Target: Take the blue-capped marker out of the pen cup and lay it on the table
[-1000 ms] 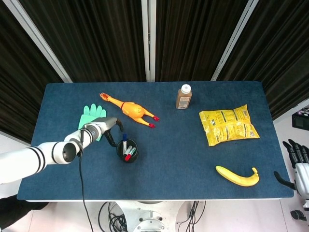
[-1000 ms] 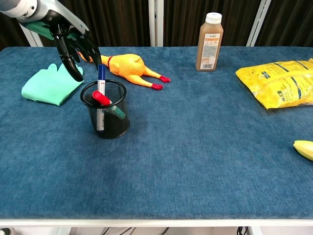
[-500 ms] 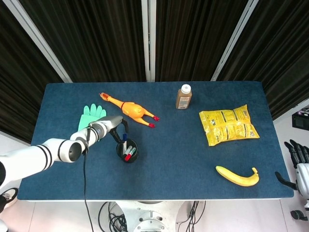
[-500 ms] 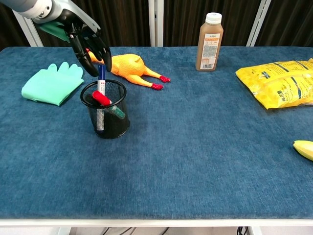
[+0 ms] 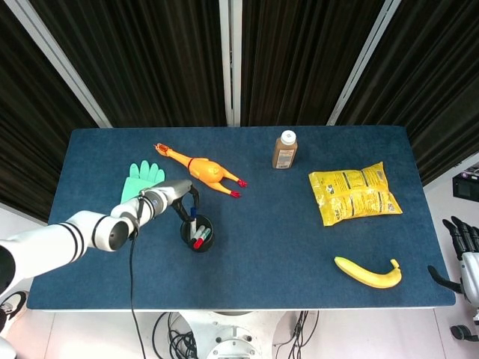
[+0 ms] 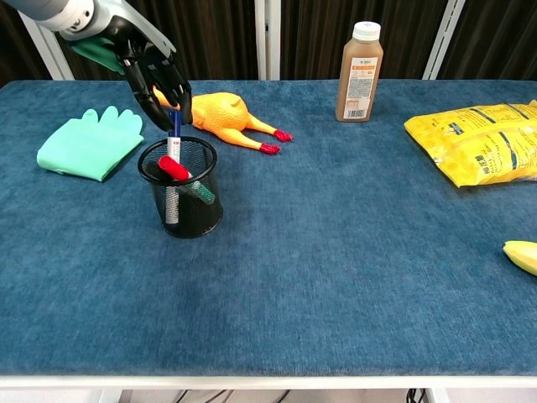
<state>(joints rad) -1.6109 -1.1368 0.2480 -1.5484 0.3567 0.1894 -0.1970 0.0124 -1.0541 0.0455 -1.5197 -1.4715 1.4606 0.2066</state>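
Banana (image 6: 522, 253): nearest of all, at the front right of the table (image 6: 336, 277), no part in the task.

Right hand (image 5: 462, 258): off the table's right end in the head view, fingers slightly apart around nothing, well apart from everything on the cloth.

Pen cup (image 6: 181, 188): black mesh, upright at the left of the table. A red-capped marker (image 6: 173, 168) and a darker one lean inside it.

Blue-capped marker (image 6: 174, 141): standing in the pen cup, its lower part inside the mesh, its cap end covered by dark fingers. Not yet lifted clear.

Left hand (image 6: 153, 74): just above the cup rim, fingers curled down around the top of the blue-capped marker. It looks like a pinch on the cap, but the chest view does not show whether the fingers have truly closed on it.

Green glove (image 6: 88, 144): flat, left of the cup, just behind it.

Rubber chicken (image 6: 220, 117): lying behind the cup, near the left hand.

Yellow bag (image 6: 474, 141): far right.

Bottle (image 6: 359, 60): upright at the back.

Progress: reach done, grasp at or near closing. Left to do, by my judgement: draw the marker straight up and out, carry it to bare cloth, lay it down.
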